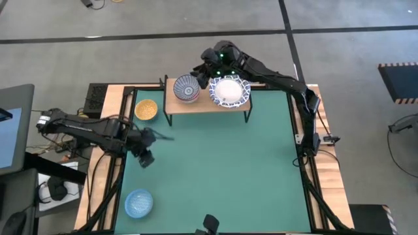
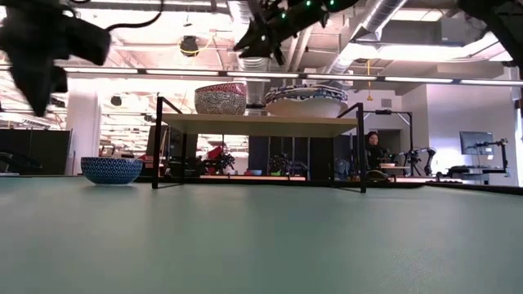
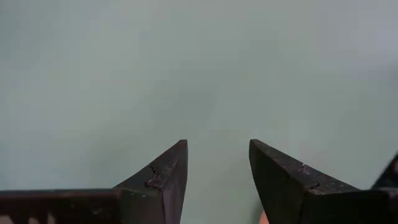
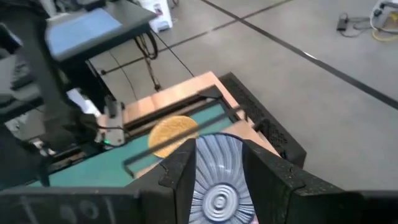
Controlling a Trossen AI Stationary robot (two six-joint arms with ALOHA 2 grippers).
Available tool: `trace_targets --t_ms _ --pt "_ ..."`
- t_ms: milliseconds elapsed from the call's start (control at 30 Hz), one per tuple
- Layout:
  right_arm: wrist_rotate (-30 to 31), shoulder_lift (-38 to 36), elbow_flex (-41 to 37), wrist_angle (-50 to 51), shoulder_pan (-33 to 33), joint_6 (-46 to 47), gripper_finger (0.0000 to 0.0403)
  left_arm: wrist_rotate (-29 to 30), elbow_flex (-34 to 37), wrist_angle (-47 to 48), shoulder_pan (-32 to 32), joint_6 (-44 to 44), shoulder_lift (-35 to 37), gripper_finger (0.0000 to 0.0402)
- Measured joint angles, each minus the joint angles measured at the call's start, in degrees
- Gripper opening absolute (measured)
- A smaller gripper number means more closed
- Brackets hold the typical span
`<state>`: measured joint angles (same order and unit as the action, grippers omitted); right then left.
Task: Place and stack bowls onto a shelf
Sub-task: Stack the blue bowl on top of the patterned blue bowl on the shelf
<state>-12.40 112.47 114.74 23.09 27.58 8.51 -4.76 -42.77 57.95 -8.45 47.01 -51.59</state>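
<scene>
**Right arm over shelf, left arm moving above table**

The shelf stands at the table's far edge. On it: the grey-patterned bowl at its left, a stack of wide white bowls beside it. The right gripper hangs above the shelf's back edge, between the two; its wrist view shows the jaws apart, empty, the grey-patterned bowl directly below the gap. The yellow-orange bowl sits on the table just left of the shelf. The light blue bowl lies near the table's front left corner. The left gripper moves over bare table, well apart from every bowl, jaws parted, holding nothing.
</scene>
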Motion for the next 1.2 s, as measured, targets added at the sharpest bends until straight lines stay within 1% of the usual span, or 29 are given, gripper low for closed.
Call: trace_targets --t_ms 100,200,300,400,467,633,767,867,933,1033,1200 --pt "-0.3 -1.3 0.0 0.1 -1.3 0.3 0.0157 -0.9 2.4 -2.8 -5.9 2.0 0.0 0.0144" --pt "-0.4 -1.8 0.0 0.4 -3.3 0.5 0.0157 -2.5 4.9 -8.5 -10.7 4.9 0.0 0.014" --pt "-0.4 -1.7 0.0 0.6 -5.9 2.5 0.0157 -1.7 6.3 -14.1 -14.6 7.3 0.0 0.014" --pt "-0.2 -1.7 0.0 0.6 -8.7 4.8 0.0157 -0.5 7.4 -15.6 -17.8 8.3 0.0 0.014" --pt "1.1 -1.7 0.0 1.0 -10.9 5.4 0.0157 -0.8 7.8 -15.2 -20.2 8.6 0.0 0.014" --pt "8.0 -1.7 0.0 5.0 -16.4 8.6 0.0157 -2.8 8.5 -15.2 -26.6 10.7 0.0 0.014" --pt "11.8 -1.7 0.0 8.2 -20.7 12.5 0.0157 -2.6 8.5 -15.8 -31.6 11.4 0.0 0.014" --pt "14.7 -1.7 0.0 10.1 -24.1 15.6 0.0157 -0.9 8.5 -16.5 -34.9 11.7 0.0 0.014" --pt "18.6 -1.7 0.0 11.4 -26.6 17.5 0.0157 1.4 8.5 -17.9 -36.8 11.7 0.0 0.014" --pt "26.5 -1.7 0.0 13.3 -30.3 19.9 0.0157 4.5 8.5 -20.8 -38.9 10.2 -0.8 0.014" --pt "35.8 -2.5 0.0 15.4 -35.5 25.3 0.0157 5.1 8.5 -22.0 -41.1 7.5 -6.0 0.0139"
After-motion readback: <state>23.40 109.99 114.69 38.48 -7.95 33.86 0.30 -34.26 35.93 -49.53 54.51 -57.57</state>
